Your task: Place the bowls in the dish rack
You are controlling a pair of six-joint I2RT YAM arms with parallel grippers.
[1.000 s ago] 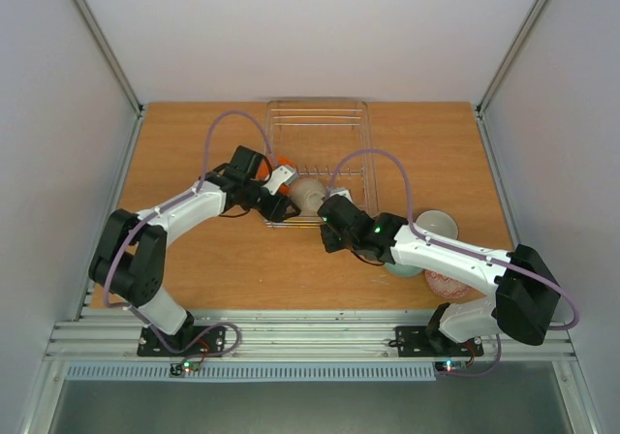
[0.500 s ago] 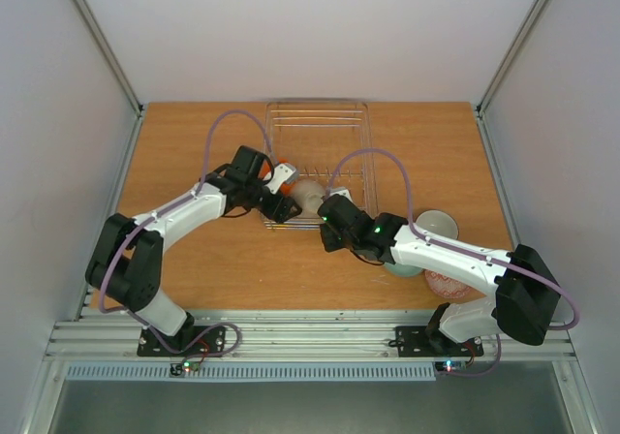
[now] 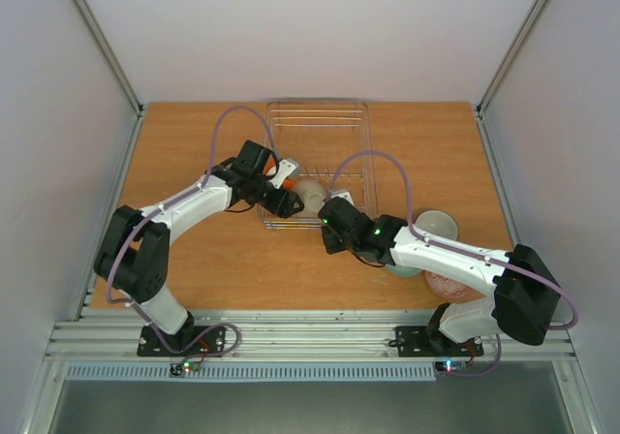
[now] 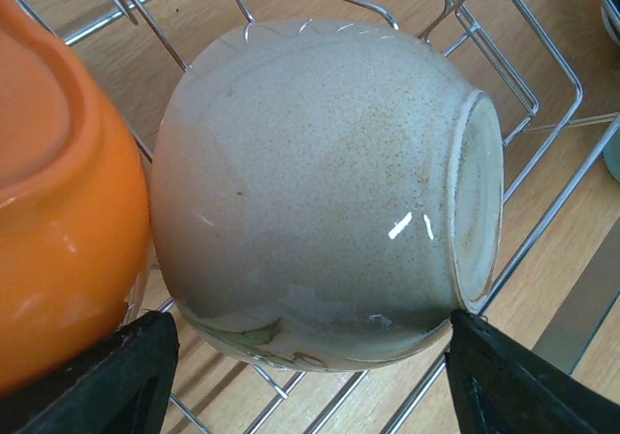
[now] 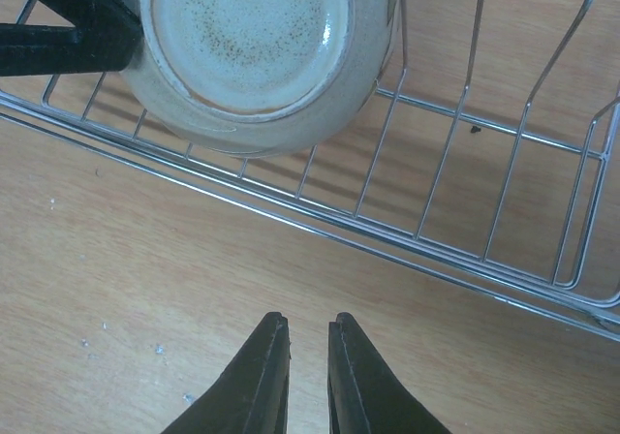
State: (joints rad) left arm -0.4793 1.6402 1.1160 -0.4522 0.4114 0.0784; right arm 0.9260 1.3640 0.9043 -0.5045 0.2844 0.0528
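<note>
Top view, progress: two bowls in the rack, an orange bowl and a speckled bowl, side by side at its near left corner; three to go, by the look.
Top view, outside the rack: white bowl, green bowl and patterned bowl on the table at right, the green one half hidden under the right arm.
Top view, left gripper: at the two racked bowls.
Left wrist, speckled bowl: pale, glossy, finely flecked brown; on its side among the wires, foot ring facing right, against the orange bowl.
Left wrist, fingers: spread wide, one either side of the bowl's lower edge; apparently gripping nothing.
Right wrist, right gripper: fingers nearly together, nothing between, over bare table just outside the rack's near rail.
Right wrist, speckled bowl: foot ring toward camera, inside the rail.
</note>
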